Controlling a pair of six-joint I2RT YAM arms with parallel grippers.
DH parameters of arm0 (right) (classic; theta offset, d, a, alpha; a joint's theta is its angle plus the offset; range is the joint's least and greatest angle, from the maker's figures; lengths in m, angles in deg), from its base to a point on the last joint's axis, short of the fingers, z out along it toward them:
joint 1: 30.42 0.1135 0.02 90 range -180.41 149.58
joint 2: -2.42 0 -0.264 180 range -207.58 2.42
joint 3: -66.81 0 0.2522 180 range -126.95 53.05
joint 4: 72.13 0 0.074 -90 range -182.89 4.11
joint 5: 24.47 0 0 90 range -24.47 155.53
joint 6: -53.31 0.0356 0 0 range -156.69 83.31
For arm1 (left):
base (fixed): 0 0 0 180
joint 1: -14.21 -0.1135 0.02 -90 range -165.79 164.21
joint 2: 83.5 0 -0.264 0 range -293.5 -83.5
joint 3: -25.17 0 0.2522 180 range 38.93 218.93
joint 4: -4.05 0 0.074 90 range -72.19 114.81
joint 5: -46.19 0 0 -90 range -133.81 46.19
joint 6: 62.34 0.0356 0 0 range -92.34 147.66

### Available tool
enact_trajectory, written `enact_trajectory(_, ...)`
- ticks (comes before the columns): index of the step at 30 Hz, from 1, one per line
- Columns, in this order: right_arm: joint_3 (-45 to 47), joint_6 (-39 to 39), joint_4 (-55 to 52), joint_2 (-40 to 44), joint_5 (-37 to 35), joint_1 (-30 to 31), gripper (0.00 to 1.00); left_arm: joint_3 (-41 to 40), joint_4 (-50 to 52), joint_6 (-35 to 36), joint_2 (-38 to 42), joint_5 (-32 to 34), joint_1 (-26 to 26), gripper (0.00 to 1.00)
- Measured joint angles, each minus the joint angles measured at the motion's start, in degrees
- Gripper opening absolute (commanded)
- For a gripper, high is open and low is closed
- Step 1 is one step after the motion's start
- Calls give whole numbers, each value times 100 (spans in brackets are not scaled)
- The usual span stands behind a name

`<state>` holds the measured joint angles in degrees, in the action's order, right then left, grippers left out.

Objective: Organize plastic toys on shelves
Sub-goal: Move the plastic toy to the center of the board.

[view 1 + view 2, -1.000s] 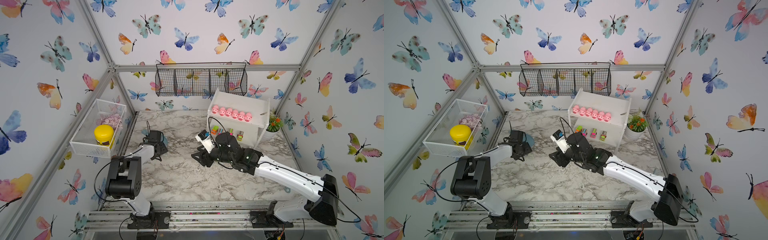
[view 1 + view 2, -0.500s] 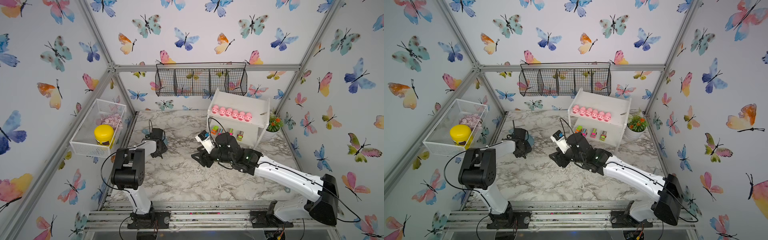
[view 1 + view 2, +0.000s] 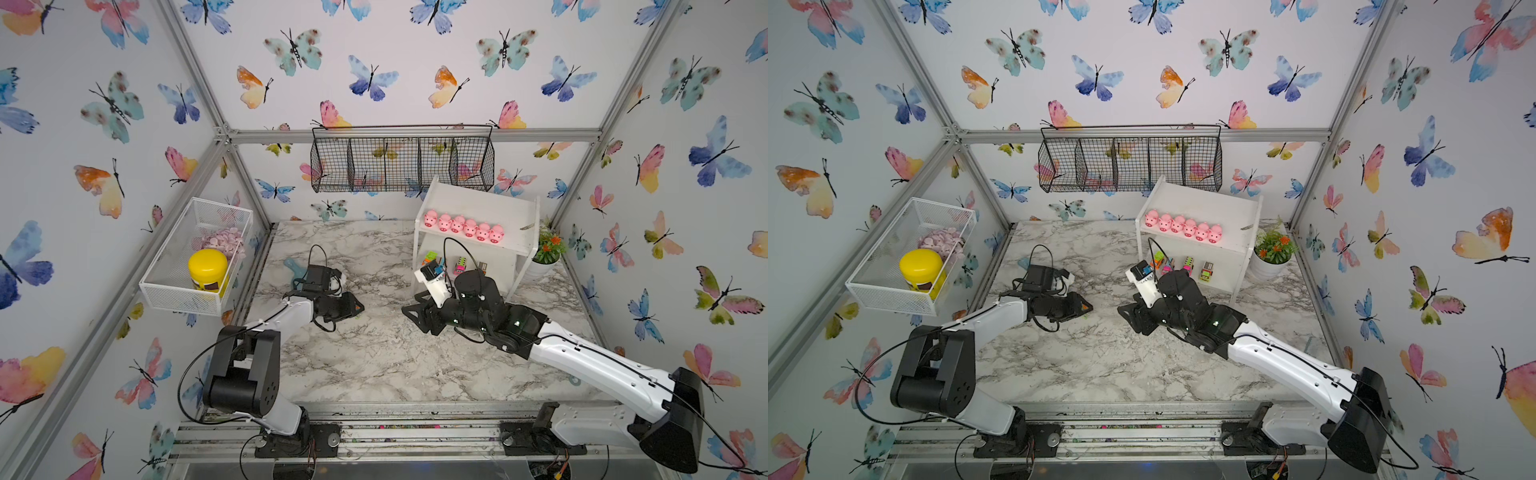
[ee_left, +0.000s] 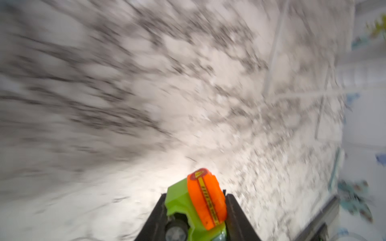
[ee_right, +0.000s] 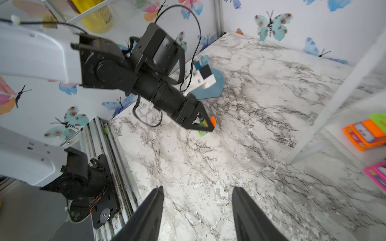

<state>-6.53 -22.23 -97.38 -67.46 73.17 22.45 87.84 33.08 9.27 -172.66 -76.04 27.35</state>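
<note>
Both top views bright, even, diffuse; only faint soft shadows under the arms on the marble tabletop (image 3: 374, 365); left wrist view heavily motion-blurred, marble streaked, yet the close green-and-orange truck (image 4: 198, 200) fairly sharp; right wrist view crisp, black fingers (image 5: 148, 215) nearest the lens soft-edged.

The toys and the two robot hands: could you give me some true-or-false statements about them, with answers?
1. Six pink pigs stand in a row on the top board of the white shelf. True.
2. The left gripper is empty. False: it is shut on a green and orange truck.
3. The right gripper is open, holding nothing. True.
4. The yellow-lidded jar stands on the shelf too. False: it sits in the white mesh basket.
</note>
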Motion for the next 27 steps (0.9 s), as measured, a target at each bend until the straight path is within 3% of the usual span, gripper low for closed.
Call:
enact_trajectory(6,378,258,-7,361,-39,-118,58,238,-173,369,-855,-1220,1451,38)
enact_trajectory(12,697,470,-7,754,-140,-118,58,640,-155,570,-1716,-1379,2258,43)
enact_trajectory(17,824,568,-9,881,-162,-118,58,715,-168,584,-1746,-1368,2286,62)
enact_trajectory(20,949,590,-13,909,-162,-118,58,540,-269,505,-1528,-1145,2179,64)
enact_trajectory(27,1244,269,-55,901,-81,-118,62,-177,-389,149,-627,-435,1311,64)
